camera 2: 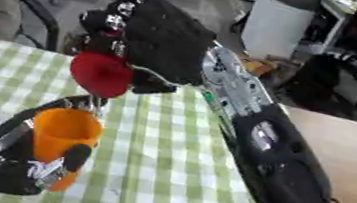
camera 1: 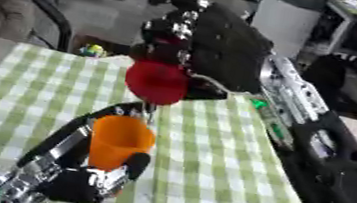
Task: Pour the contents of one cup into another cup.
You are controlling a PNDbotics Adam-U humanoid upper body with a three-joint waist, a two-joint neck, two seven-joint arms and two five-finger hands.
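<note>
Red plastic cup [camera 1: 156,82] tipped over above upright orange plastic cup [camera 1: 119,141], both held over the green-and-white checked tablecloth [camera 1: 206,178].

Right hand [camera 1: 212,45] is coming in from the lower right, fingers curling round the red cup and holding it on its side; its long axis is running roughly level, with one round end facing the camera, though I cannot tell whether that is the mouth or the base. Left hand [camera 1: 86,183] is reaching up from the lower left, fingers and thumb wrapping the orange cup, which is standing upright, mouth up, long axis vertical. The red cup is hanging just above the orange cup's rim, slightly beyond it; contact between them is unclear.
</note>
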